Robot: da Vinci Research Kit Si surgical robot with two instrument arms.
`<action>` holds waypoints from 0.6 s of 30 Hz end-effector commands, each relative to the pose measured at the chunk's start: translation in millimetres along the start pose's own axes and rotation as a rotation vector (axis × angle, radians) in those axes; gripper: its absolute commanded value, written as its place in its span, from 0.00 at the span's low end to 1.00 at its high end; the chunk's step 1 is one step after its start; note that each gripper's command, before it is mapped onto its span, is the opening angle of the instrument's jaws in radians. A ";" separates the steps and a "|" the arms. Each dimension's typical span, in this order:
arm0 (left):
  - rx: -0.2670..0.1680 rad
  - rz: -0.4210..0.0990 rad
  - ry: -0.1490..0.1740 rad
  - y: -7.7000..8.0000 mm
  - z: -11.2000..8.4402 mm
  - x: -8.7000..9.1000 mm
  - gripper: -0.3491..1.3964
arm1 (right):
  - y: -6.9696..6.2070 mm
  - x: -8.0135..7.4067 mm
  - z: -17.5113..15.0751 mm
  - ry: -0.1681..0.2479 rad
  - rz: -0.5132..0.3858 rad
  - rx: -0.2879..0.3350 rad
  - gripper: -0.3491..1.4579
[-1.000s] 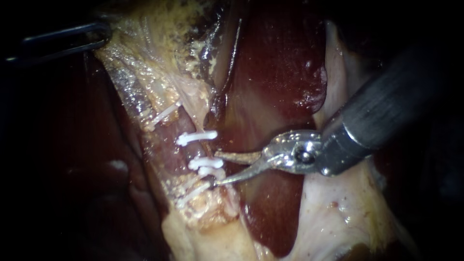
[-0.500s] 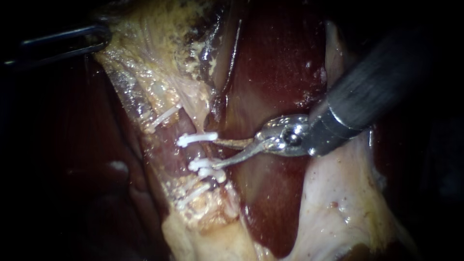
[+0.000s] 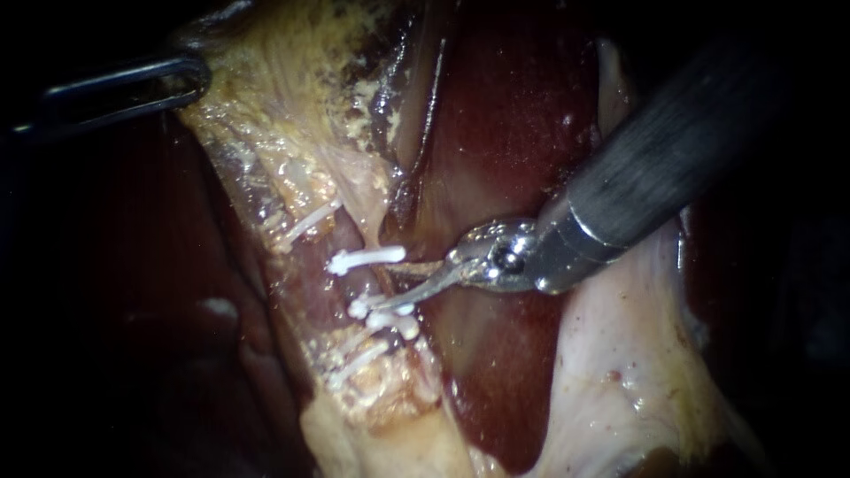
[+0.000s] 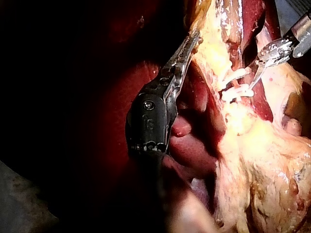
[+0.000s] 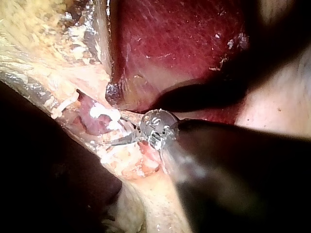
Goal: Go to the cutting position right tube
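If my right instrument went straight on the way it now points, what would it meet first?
The right instrument has its open jaws pointing at the tube, between the upper clip and the lower clips. It would likely meet the tube first, though depth is unclear.

- Along the left instrument [image 4: 193, 40]: dark wrist housing near the middle, then long toothed jaws, closed on the edge of the pale yellow tissue [image 4: 257, 160].
- Beside that shaft: dark red liver [image 4: 141, 77] and rounded pink folds [image 4: 182, 127], just against the wrist housing.
- Beyond the yellow tissue's ridge: the right instrument [image 4: 249, 78], shiny hinge, thin blades parted.
- At those blade tips: white clips [image 4: 233, 87], close together, set across a narrow strip of tissue.
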 end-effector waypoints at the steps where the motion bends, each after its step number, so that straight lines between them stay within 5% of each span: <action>1: 0.003 0.000 0.001 -0.1 0.0 0.1 0.00 | 0.0 0.0 0.0 0.001 -0.027 0.006 0.90; 18: 0.019 0.006 -0.001 -1.1 1.0 1.2 0.00 | 0.1 -0.1 1.8 -0.011 -0.136 0.085 0.74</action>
